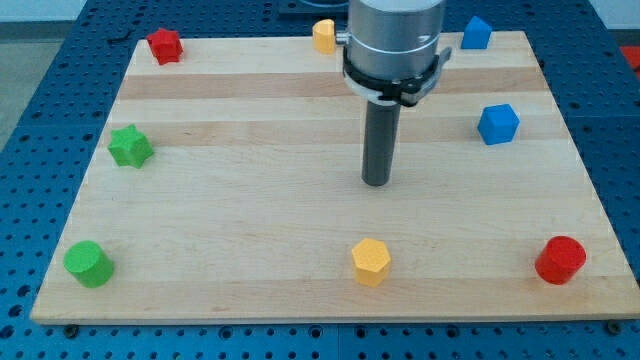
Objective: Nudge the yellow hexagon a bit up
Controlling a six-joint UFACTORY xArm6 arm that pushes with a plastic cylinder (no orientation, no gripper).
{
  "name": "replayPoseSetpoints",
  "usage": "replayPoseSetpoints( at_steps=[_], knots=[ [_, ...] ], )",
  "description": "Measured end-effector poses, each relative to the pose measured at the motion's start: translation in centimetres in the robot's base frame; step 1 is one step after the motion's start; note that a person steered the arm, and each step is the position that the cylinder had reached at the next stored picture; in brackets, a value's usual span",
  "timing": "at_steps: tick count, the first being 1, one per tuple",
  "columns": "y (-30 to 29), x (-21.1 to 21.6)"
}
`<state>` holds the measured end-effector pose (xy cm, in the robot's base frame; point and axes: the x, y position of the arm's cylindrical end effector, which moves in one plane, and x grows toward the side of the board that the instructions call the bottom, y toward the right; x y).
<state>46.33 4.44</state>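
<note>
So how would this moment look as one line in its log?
task: nudge yellow hexagon up | my tip: above hexagon, apart | contact: none | hexagon: near board's bottom edge

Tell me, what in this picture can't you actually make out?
- Yellow block at the view's top: the arm's grey body covers its right side, so its shape is unclear.
- Blue block at the view's top right: small and far, exact shape uncertain.
- The arm above its grey body: cut off by the view's top edge.
- My tip above the yellow hexagon: whether it touches the board is unclear.

A lab bench: a wooden board (300, 230) lies on a blue perforated mounting plate (60, 60).
</note>
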Motion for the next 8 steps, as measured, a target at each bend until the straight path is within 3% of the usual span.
replayPoseSetpoints(
  at_steps=[1,3,5,6,7,8],
  knots=[
    [-0.1,0.1],
    [1.7,6.6],
    [4.3,9.5],
    [4.5,13.2],
    [3.9,14.7],
    [-1.0,14.4]
  ],
)
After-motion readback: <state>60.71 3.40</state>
